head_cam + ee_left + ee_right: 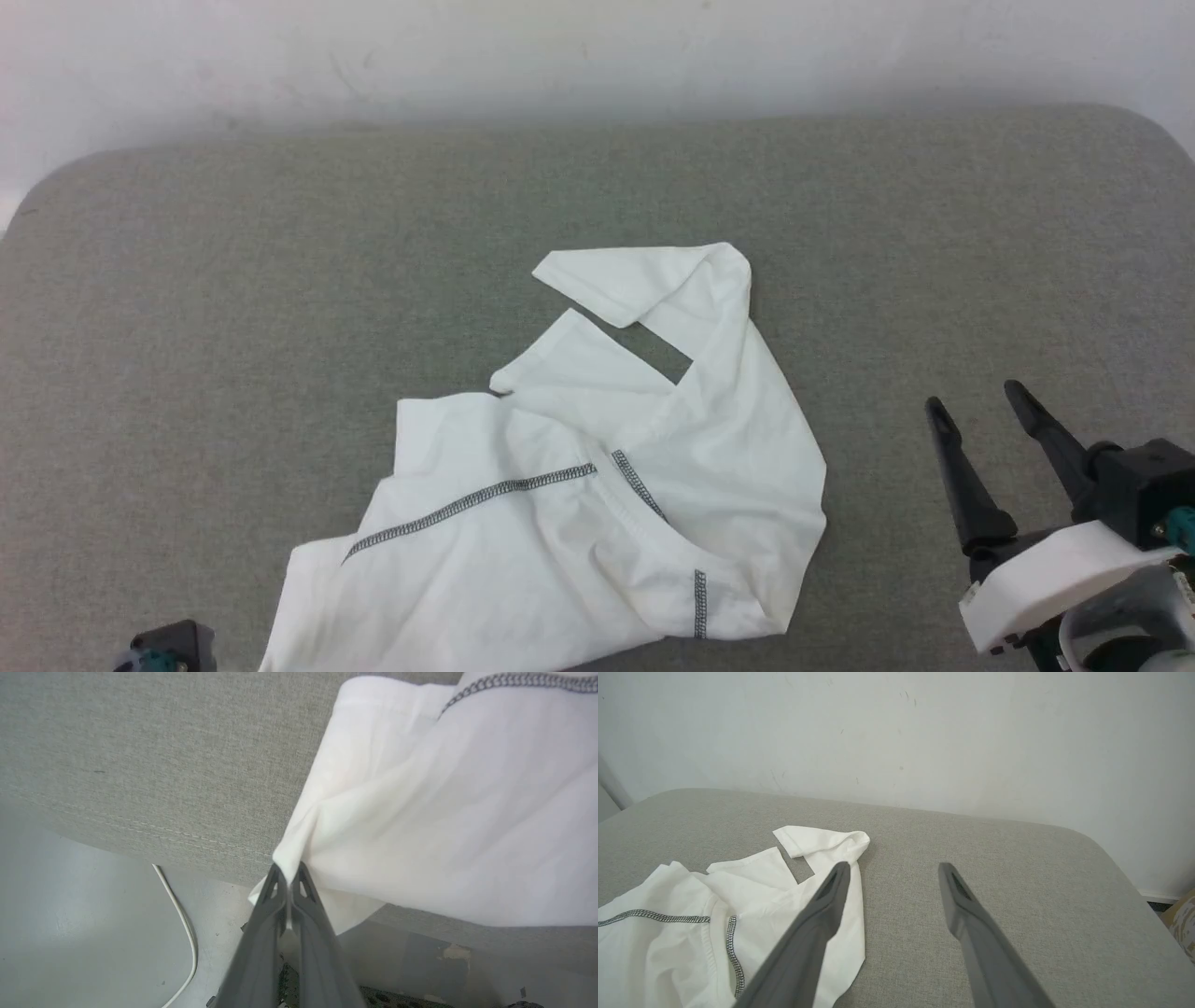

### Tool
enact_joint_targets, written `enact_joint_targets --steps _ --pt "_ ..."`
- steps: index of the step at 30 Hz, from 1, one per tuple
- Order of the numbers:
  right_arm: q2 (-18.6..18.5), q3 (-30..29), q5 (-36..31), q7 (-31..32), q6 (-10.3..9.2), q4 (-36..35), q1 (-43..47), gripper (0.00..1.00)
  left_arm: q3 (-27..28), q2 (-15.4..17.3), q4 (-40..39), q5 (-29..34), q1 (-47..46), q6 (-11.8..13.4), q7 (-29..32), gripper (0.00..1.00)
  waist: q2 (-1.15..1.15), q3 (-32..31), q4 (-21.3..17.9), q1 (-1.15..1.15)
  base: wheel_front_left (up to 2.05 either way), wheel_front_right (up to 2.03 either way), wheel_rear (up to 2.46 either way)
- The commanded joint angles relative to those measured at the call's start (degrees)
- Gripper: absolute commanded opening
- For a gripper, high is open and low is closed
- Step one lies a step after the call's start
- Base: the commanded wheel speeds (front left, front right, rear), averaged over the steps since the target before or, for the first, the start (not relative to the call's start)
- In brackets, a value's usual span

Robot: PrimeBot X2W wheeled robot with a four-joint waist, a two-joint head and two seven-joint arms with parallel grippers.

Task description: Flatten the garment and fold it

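The garment (597, 485) is a white T-shirt with dark grey zigzag seams, lying crumpled on the grey padded table (233, 299), its lower part running off the head view's bottom edge. In the left wrist view my left gripper (286, 870) is shut on a pinched corner of the garment (444, 812) at the table's near edge, the cloth pulled taut from the fingertips. My right gripper (976, 401) hovers open to the right of the garment, nothing between its fingers. From the right wrist, the garment (714, 914) lies left of the right gripper (894, 872).
A pale wall (597, 56) rises behind the table's rounded far edge. Below the table's near edge, the left wrist view shows a grey floor (70, 933) with a white cable (184, 933). Bare grey padding (934, 261) surrounds the garment.
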Motion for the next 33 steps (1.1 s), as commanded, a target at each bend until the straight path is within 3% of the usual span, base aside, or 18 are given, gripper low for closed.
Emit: enact_joint_targets --steps 1,2,7,12,17,22,27,32,33 --pt "-0.2 0.2 0.2 0.4 -0.11 -0.5 0.4 1.0 0.3 -0.3 -0.1 -0.3 0.5 0.4 -0.3 0.93 0.0 -0.4 0.1 0.01 0.0 0.0 0.0" --pt "-0.3 0.2 0.2 0.5 -0.11 -0.5 0.5 1.0 0.4 -0.4 -0.5 -0.1 0.3 0.3 -1.0 1.0 0.0 -0.7 0.2 0.01 0.0 0.0 0.0" --pt "-0.7 0.5 0.5 1.0 -0.11 -0.6 0.9 1.0 0.7 -0.2 -2.9 1.9 -3.9 -1.0 -5.8 1.0 0.0 -1.8 0.1 0.01 0.0 0.0 0.0" --pt "-0.7 0.5 0.7 1.2 -0.11 -0.9 0.7 1.0 -1.3 1.1 -2.9 3.8 -12.3 -4.7 -7.2 1.0 0.0 -1.8 -0.1 0.01 0.0 0.0 0.0" --pt "-1.0 0.8 0.8 1.2 -0.11 -1.3 -0.3 1.0 -6.2 0.8 1.2 3.6 -23.9 -10.4 -3.0 1.0 0.0 0.0 -1.1 0.01 0.0 0.0 0.0" --pt "-0.8 0.7 0.3 0.8 -0.11 -1.5 -1.4 1.0 -10.8 -1.8 8.9 2.2 -34.0 -15.1 2.6 1.0 0.0 2.5 -2.7 0.01 0.0 0.0 0.0" --pt "-0.4 1.0 -0.3 -0.1 -0.11 -0.9 -2.2 1.0 -13.9 -4.7 17.4 0.4 -40.5 -17.9 7.8 1.0 0.0 4.3 -4.4 0.01 0.0 0.0 0.0" --pt "0.2 1.0 -0.7 -0.6 -0.11 -0.4 -2.6 1.0 -15.8 -5.3 22.9 -0.1 -43.3 -19.2 12.0 1.0 0.0 5.1 -5.3 0.01 0.0 0.0 0.0" --pt "0.3 1.0 -0.8 -0.8 -0.11 -0.3 -2.7 1.0 -16.2 -5.3 23.9 -0.1 -43.8 -19.5 12.9 0.49 0.0 5.3 -5.5 0.01 0.0 0.0 0.0"
